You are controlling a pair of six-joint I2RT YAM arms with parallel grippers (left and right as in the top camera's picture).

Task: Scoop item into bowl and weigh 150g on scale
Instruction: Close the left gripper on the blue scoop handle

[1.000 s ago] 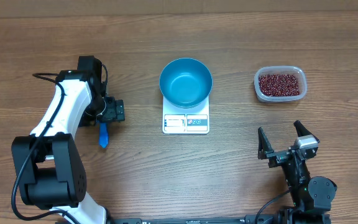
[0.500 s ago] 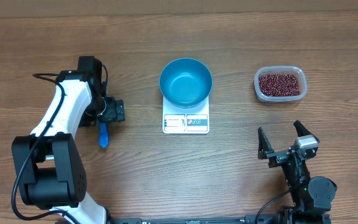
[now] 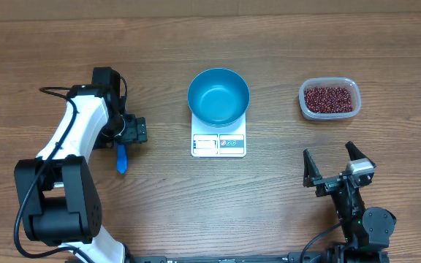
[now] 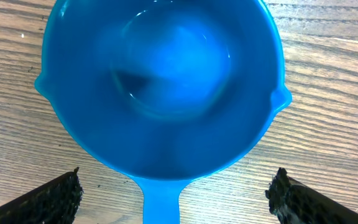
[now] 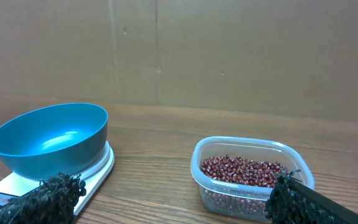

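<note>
Left pincer (image 4: pixel 176 194), spread, hangs over the scoop (image 4: pixel 160 87): best lowered to close squarely on its handle. Right pincer (image 3: pixel 328 150) spread, idle. Beans (image 3: pixel 330 98) lie in the tub (image 3: pixel 303 93); bowl (image 3: pixel 218 96) empty on the scale (image 3: pixel 218 145).

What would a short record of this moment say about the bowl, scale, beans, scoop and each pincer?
bowl: teal, empty, sitting on the scale
scale: white, mid-table, display side facing the robot
beans: all in the clear tub, right of the scale
scoop: blue, empty, on the table left of the scale
left pincer: open, over the scoop, handle between its fingers, not gripped
right pincer: open, empty, short of the tub
</note>
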